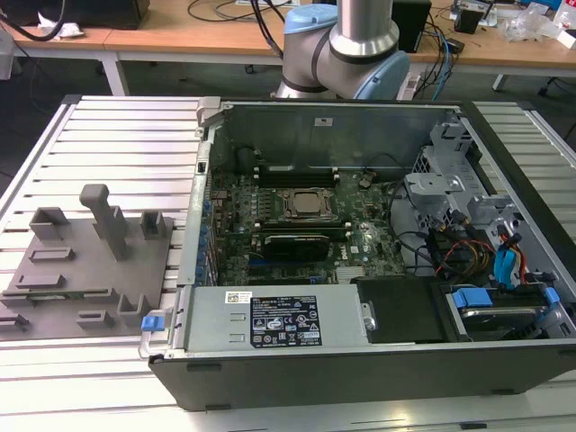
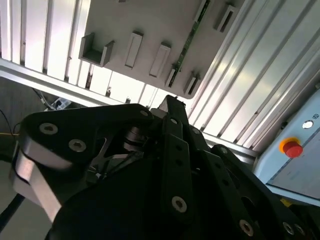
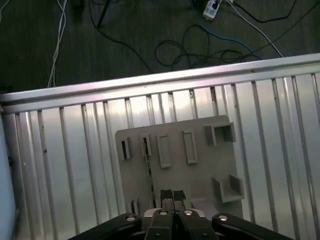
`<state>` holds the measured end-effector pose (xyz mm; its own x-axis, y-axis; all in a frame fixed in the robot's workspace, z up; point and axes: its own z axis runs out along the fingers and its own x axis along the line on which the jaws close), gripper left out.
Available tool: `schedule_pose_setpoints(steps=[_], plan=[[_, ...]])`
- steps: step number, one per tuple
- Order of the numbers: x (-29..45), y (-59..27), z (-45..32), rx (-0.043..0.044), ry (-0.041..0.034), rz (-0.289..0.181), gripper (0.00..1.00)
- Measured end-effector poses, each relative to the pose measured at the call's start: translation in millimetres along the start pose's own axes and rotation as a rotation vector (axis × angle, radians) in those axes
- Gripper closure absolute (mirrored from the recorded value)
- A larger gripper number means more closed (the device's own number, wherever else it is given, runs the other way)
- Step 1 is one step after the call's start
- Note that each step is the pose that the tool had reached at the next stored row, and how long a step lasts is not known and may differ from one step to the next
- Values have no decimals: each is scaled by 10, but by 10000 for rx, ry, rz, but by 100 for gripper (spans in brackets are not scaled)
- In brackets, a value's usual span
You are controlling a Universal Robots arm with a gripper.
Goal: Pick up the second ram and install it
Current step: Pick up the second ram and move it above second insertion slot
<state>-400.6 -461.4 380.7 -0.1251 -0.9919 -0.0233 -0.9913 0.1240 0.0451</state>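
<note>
Hovering over the grey fixture plate [image 3: 204,167] on the slatted surface [image 3: 65,165], the end effector [image 3: 172,195] is closed on nothing. The second ram [image 3: 148,167] stands on edge in the plate, not yet picked up, so both pickup and installation remain.

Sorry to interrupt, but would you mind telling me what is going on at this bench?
A robot arm is set to fit memory into the open computer case. Its gripper hangs above the grey fixture plate beside the case, fingers together and holding nothing. The second ram, a thin green strip, sits on edge in that plate, not yet picked up.
</note>
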Motion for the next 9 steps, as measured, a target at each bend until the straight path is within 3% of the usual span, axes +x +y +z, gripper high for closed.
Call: schedule_pose_setpoints(steps=[6, 8, 9], plan=[[0, 0, 0, -6, 13, -286, 89], [0, 0, 0, -8, 15, -335, 83], [0, 0, 0, -8, 17, -376, 70]])
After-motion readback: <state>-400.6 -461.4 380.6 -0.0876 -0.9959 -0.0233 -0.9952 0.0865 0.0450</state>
